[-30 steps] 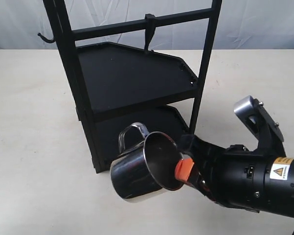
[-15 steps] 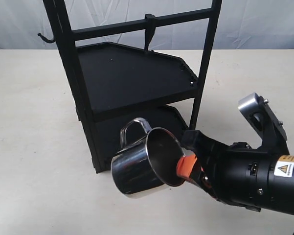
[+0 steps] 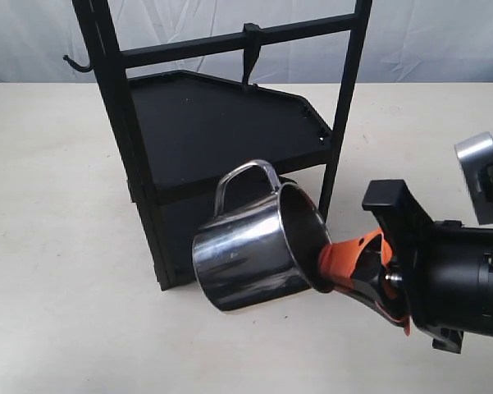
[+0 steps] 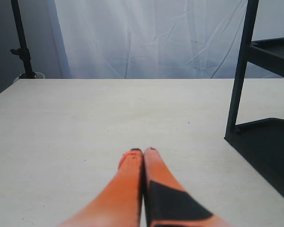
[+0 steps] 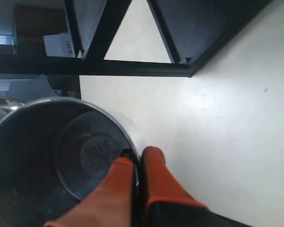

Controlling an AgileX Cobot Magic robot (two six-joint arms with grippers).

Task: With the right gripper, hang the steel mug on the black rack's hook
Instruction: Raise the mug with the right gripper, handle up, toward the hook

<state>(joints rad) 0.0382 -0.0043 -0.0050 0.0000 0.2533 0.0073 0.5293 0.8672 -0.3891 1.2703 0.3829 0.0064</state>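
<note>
Right gripper (image 3: 332, 264) is clamped on the mug (image 3: 250, 246) rim, handle up. I'd lift higher, then slide the handle onto the hook (image 3: 249, 56) above. Left gripper (image 4: 142, 153) pinched empty.

A pale beige worktop (image 3: 57, 246) is carrying the black rack (image 3: 221, 139), which is standing upright on it toward the back, its slim posts resting directly on the surface. In the left wrist view the same worktop (image 4: 85, 123) is stretching back to a white curtain, with one rack (image 4: 255, 94) post planted on it.
</note>
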